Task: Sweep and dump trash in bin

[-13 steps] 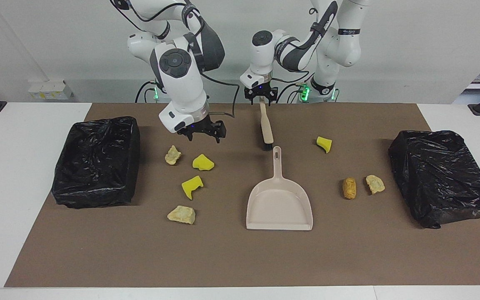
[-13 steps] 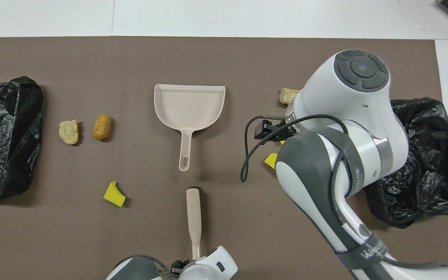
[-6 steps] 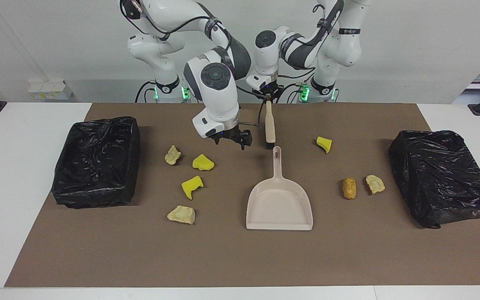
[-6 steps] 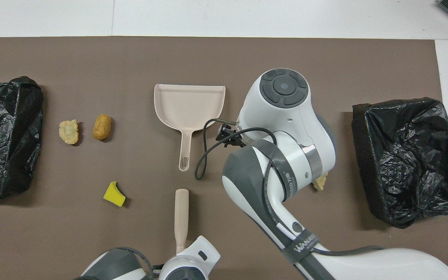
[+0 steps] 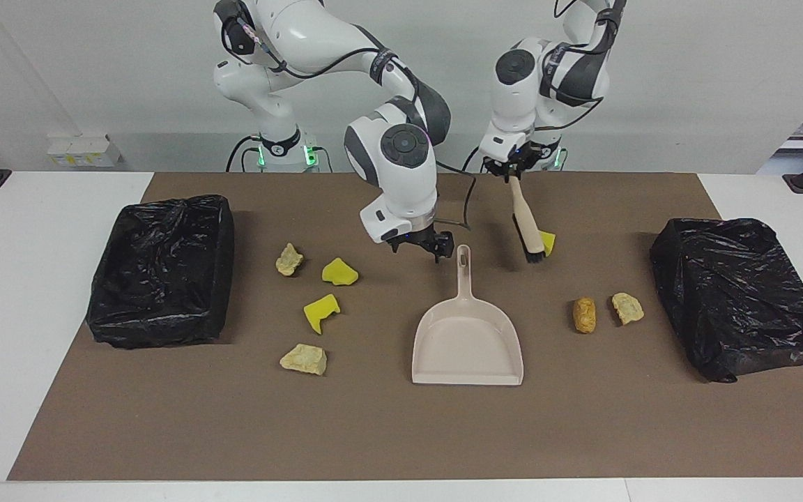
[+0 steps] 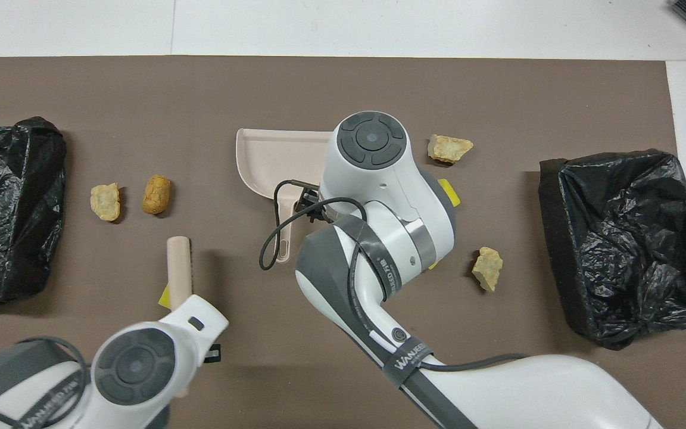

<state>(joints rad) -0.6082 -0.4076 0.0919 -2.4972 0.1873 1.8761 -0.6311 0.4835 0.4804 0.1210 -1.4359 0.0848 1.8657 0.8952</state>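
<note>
bright, even, diffuse overhead light in both views. short soft shadows just under the trash lumps and beside the dustpan. broad faint shadow on the brown mat beneath the right arm. speckled glare on the wrinkled black bin liners, mild sheen on the white arm shells. sharp overall, slight softening toward the corners. slight motion blur on the left gripper in the overhead view.

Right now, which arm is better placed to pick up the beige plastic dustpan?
Right: its open pincer hangs beside the beige plastic dustpan's handle. The left pincer is shut on the beige black-bristled brush.
</note>
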